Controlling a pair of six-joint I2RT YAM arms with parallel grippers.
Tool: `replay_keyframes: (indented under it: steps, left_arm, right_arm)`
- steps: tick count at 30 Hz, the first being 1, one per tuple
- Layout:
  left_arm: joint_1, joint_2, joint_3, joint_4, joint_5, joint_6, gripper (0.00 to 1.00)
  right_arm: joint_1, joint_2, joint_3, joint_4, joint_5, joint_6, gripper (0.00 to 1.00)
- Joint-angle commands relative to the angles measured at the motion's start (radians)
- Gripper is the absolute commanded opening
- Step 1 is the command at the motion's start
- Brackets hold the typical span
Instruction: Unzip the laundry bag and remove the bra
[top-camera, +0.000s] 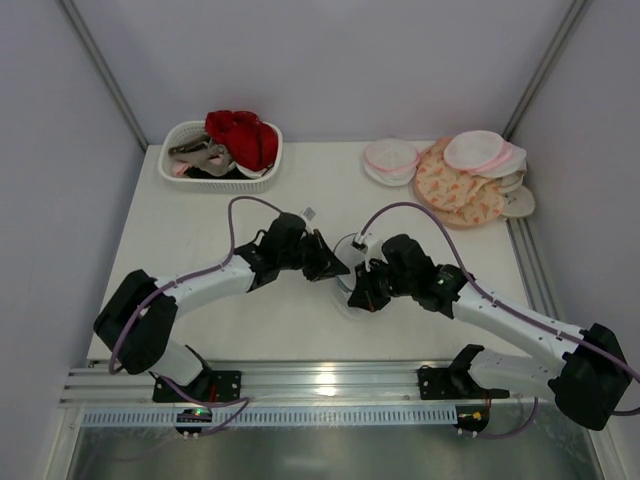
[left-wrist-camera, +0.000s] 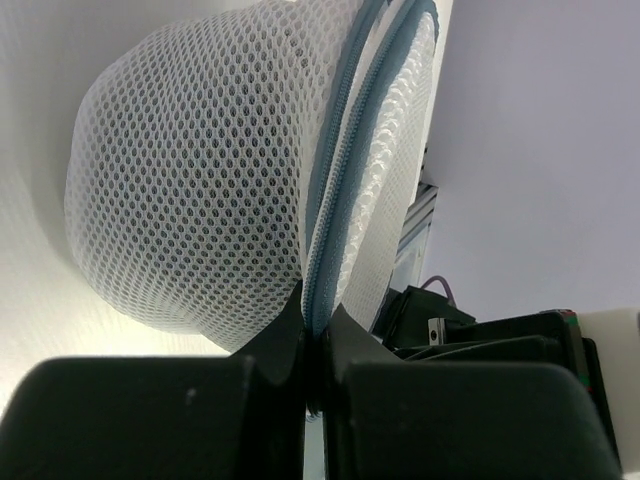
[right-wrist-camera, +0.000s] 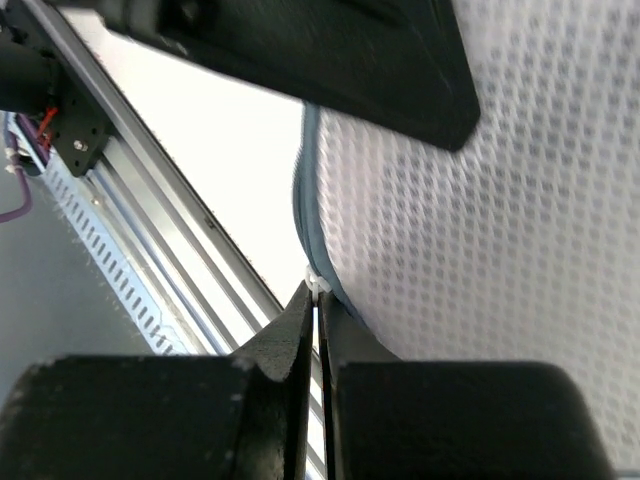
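Note:
The laundry bag (top-camera: 352, 262), white mesh with a grey-blue zipper rim, sits between both grippers at the table's middle, mostly hidden by them in the top view. My left gripper (left-wrist-camera: 316, 318) is shut on the bag's zipper rim (left-wrist-camera: 335, 190); the mesh dome (left-wrist-camera: 190, 180) bulges to the left of it. My right gripper (right-wrist-camera: 318, 300) is shut on the small white zipper pull (right-wrist-camera: 317, 284) at the bag's rim, with the mesh (right-wrist-camera: 480, 250) to its right. The bra is hidden.
A white basket (top-camera: 221, 176) with a red garment (top-camera: 243, 135) and a grey-pink garment stands at the back left. Pink-rimmed pouches (top-camera: 391, 158) and peach patterned pouches (top-camera: 458, 188) lie at the back right. An aluminium rail (top-camera: 320, 382) runs along the near edge.

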Motion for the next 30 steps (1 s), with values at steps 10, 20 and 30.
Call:
replay_keyframes:
  steps: [10,20,30]
  left_arm:
    - [0.058,0.007,0.099,-0.091,0.176,0.206,0.0]
    - [0.062,0.041,0.176,-0.275,0.311,0.401,0.0]
    - [0.064,0.176,0.286,-0.327,0.486,0.507,0.03]
  right_arm:
    - [-0.006,0.076,0.093,-0.227,0.331,0.073,0.04]
    - [-0.102,0.12,0.133,-0.236,0.483,0.062,0.04]
    - [-0.198,0.178,0.167,-0.146,0.516,0.016,0.04]
